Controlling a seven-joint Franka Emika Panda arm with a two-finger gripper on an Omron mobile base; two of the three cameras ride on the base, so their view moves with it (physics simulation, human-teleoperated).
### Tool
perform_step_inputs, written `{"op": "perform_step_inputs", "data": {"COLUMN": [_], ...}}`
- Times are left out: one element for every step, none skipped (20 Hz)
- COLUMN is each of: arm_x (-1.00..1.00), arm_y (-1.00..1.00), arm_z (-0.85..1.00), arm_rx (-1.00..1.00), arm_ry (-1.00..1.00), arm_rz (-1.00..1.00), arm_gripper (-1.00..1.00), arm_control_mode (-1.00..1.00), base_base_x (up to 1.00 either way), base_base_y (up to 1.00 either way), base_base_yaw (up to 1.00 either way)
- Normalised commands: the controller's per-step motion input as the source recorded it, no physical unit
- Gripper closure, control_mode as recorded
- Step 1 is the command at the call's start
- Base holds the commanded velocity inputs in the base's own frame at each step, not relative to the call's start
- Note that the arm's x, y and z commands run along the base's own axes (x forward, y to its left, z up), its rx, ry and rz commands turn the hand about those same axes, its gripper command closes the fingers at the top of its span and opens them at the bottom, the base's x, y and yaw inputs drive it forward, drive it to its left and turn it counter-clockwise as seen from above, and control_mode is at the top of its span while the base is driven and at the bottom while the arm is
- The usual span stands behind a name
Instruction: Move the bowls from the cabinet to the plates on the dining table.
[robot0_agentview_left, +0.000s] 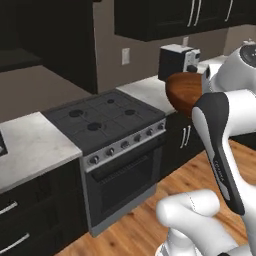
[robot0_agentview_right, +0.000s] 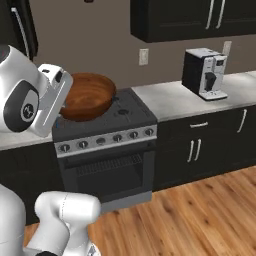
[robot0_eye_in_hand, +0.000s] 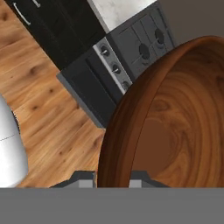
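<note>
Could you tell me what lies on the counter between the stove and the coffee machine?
Nothing: in the right base view the marble counter runs bare from the stove to the coffee machine.

Setting: rendered domestic kitchen. Evidence: grey four-burner stove (robot0_agentview_left: 107, 116) with front knobs and oven door (robot0_agentview_right: 106, 178) below; marble-look surface (robot0_agentview_right: 175, 97) either side; dark wall cabinets (robot0_agentview_right: 192, 17) with silver bar handles; coffee machine (robot0_agentview_right: 205, 73) on the surface; wall outlet (robot0_agentview_right: 144, 56); wood-plank floor (robot0_agentview_right: 200, 215).
</note>
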Motion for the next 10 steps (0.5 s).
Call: {"op": "perform_step_inputs", "data": {"arm_x": [0.0, 0.0, 0.0, 0.0, 0.0, 0.0, 0.0, 0.0, 0.0, 0.0], "arm_y": [0.0, 0.0, 0.0, 0.0, 0.0, 0.0, 0.0, 0.0, 0.0, 0.0], "arm_z": [0.0, 0.0, 0.0, 0.0, 0.0, 0.0, 0.0, 0.0, 0.0, 0.0], "arm_rx": [0.0, 0.0, 0.0, 0.0, 0.0, 0.0, 0.0, 0.0, 0.0, 0.0], "arm_ry": [0.0, 0.0, 0.0, 0.0, 0.0, 0.0, 0.0, 0.0, 0.0, 0.0], "arm_rz": [0.0, 0.0, 0.0, 0.0, 0.0, 0.0, 0.0, 0.0, 0.0, 0.0], "arm_gripper": [1.0, 1.0, 1.0, 1.0, 1.0, 1.0, 1.0, 1.0, 1.0, 1.0], "arm_control_mode": [1.0, 1.0, 1.0, 1.0, 1.0, 1.0, 1.0, 1.0, 1.0, 1.0], "base_base_x": [0.0, 0.0, 0.0, 0.0, 0.0, 0.0, 0.0, 0.0, 0.0, 0.0], "base_base_y": [-0.46, -0.46, -0.46, -0.46, -0.46, -0.46, -0.45, -0.45, -0.45, -0.45], "base_base_yaw": [-0.37, -0.37, -0.37, -0.37, -0.37, -0.38, -0.38, -0.38, -0.38, -0.38]}}
